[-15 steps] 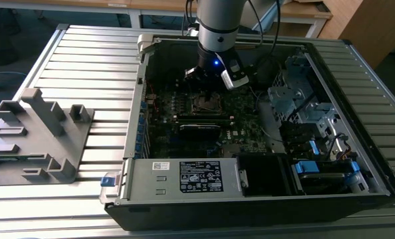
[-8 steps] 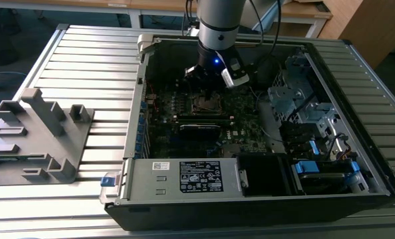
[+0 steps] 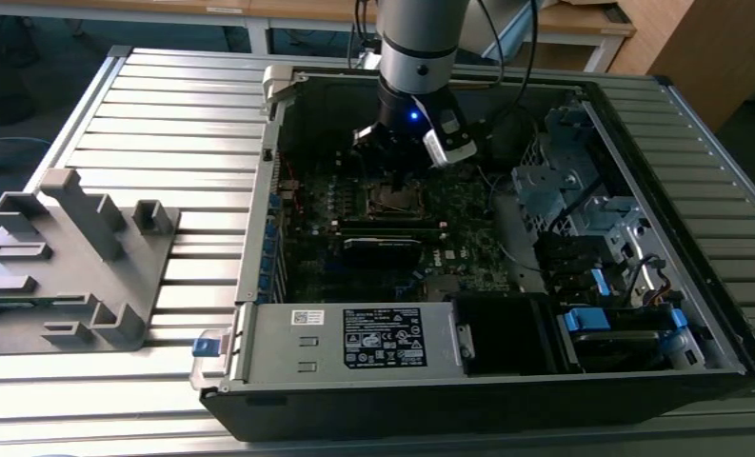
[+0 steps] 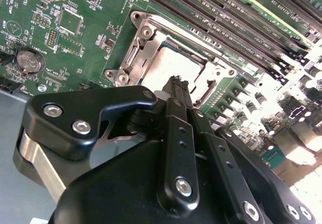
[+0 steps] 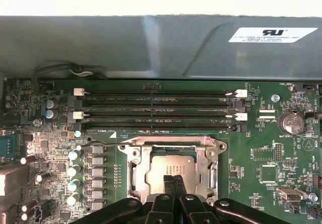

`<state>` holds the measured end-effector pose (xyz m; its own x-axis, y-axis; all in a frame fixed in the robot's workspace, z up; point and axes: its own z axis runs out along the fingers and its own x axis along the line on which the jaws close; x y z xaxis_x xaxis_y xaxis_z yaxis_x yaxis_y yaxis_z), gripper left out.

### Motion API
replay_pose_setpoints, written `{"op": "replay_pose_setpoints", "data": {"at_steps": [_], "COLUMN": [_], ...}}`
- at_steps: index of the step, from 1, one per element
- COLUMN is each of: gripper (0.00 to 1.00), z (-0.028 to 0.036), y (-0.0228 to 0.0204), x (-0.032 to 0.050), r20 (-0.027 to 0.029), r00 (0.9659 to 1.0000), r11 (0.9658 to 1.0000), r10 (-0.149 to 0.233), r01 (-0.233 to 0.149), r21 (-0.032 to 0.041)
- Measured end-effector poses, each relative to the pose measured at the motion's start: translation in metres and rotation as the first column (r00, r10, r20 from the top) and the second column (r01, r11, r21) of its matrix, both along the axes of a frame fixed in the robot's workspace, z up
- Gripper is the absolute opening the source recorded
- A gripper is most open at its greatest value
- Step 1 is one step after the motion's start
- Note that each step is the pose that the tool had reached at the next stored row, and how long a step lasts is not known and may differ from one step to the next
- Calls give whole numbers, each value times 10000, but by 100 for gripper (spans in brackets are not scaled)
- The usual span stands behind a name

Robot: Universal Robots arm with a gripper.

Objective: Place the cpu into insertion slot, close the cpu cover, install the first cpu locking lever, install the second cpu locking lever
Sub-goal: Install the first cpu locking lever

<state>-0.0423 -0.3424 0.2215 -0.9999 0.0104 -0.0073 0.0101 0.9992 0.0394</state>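
The cpu [image 5: 171,167] [image 4: 171,65] lies flat in the insertion slot [image 3: 394,198] on the green board, its dull metal top showing. The silvery cpu cover [image 5: 135,159] [image 4: 143,35] lies down around it, framing the chip through its window. My gripper [image 5: 172,179] [image 4: 177,83] [image 3: 399,169] hangs just above the chip's near edge, its two black fingers pressed together and holding nothing. Whether the tips touch the chip or the cover I cannot tell. A thin metal rod [image 4: 211,45] runs along one side of the socket.
Long black memory slots [image 5: 156,105] run beside the socket, with a row of capacitors [image 5: 74,168] on another side and a coin battery [image 5: 290,122]. The open computer case [image 3: 266,190] holds a power supply [image 3: 351,338] and a drive cage [image 3: 567,181]. A grey fixture [image 3: 72,257] stands at the exterior view's left.
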Motion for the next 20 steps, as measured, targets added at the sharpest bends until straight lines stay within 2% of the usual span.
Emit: {"op": "replay_pose_setpoints", "data": {"at_steps": [9,20], "gripper": [11,11], "z": [55,69], "y": [0,0], "x": [0,0], "r20": [0,0], "r00": [10000,10000], "r11": [10000,10000], "r10": [0,0], "r01": [0,0], "r21": [3,3]}}
